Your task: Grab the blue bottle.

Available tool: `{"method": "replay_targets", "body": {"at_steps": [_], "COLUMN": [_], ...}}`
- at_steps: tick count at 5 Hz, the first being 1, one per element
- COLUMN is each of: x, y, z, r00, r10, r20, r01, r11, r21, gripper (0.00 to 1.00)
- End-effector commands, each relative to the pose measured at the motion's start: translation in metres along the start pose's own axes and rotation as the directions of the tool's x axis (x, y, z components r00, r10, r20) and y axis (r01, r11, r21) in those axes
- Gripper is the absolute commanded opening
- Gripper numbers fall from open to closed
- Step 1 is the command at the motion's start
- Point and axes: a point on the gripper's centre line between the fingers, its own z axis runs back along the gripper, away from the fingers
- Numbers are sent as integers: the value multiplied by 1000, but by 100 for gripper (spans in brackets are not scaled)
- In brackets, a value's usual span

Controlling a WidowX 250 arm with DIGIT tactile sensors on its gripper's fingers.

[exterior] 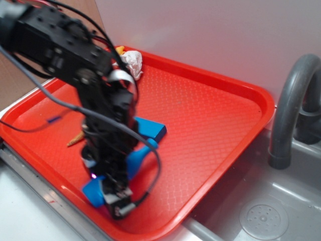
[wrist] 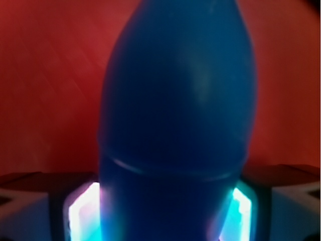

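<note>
We see the exterior view evenly lit but soft, the arm (exterior: 75, 55) smeared by motion blur. In the wrist view the blue bottle (wrist: 175, 120) fills the frame, out of focus and dim, with bright cyan-white glare beside the fingers (wrist: 83, 213) on both sides.

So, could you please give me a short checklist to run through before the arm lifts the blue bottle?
1. Blue bottle sits between the pincer fingers: ok.
2. Bottle centred in the wrist view: ok.
3. Fingers pressing firmly on the bottle: cannot tell, the view is blurred.
4. Flat blue block clear of the pincer: ok, it lies beyond the bottle.
5. Bottle still over the red tray: ok.
</note>
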Motion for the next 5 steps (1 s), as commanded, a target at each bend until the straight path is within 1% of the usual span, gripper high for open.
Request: {"method": "replay_targets", "body": {"at_steps": [1,2,3,4,5], "x": [0,-6,-22,-25,-22], "y": [75,114,143,162,161], "z": [103,139,181,195,191], "r00": [975,950,909,876,872], "r10": [11,81,117,165,91], "r20": [223,301,401,454,482], "r01": [29,-19,-51,-99,-35], "r11": [984,979,984,981,991], "r21": [-176,-202,-172,-164,-125], "gripper": [0,0,0,0,0]}}
